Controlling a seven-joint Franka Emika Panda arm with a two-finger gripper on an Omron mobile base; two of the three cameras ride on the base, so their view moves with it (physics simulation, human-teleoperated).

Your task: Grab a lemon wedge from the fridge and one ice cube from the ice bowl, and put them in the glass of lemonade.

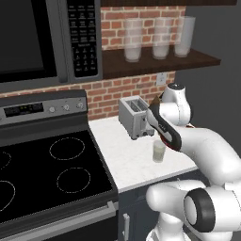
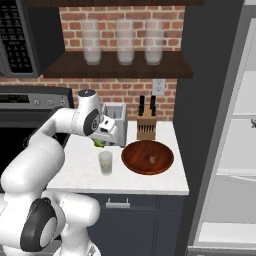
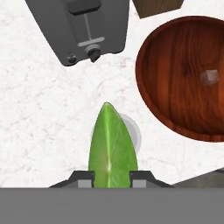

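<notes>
Progress: the lemon wedge [image 3: 111, 146] is out of the fridge [image 2: 227, 150] and clamped between the narrowly set fingers of the end effector [image 3: 112, 177], which hangs over the bench [image 2: 80, 170] just above the glass [image 2: 105, 162]. From the hand camera the glass rim shows partly behind the wedge and a little to its right, so alignment looks near but, in my judgement, not exact; the wedge is not yet in the lemonade. The ice cube [image 3: 209, 77] lies untouched in the bowl [image 2: 147, 157], so that half of the task remains entirely. Edges and room, left to right: the stove [image 1: 47, 174] borders the bench on the left, with bare marble between it and the glass. The toaster [image 2: 115, 122] stands at the back, close behind the end effector, and leaves little room rearward. The glass stands just beside the bowl, apart from it by a narrow strip of bench. A knife block [image 2: 146, 127] sits behind the bowl against the brick wall. The bowl lies near the right edge of the bench, beyond which the fridge stands open with pale shelves showing. Overhead, a shelf [image 2: 117, 70] carrying three frosted glasses [image 2: 123, 42] limits any high lift near the wall. The front edge of the bench is well clear of the glass.
</notes>
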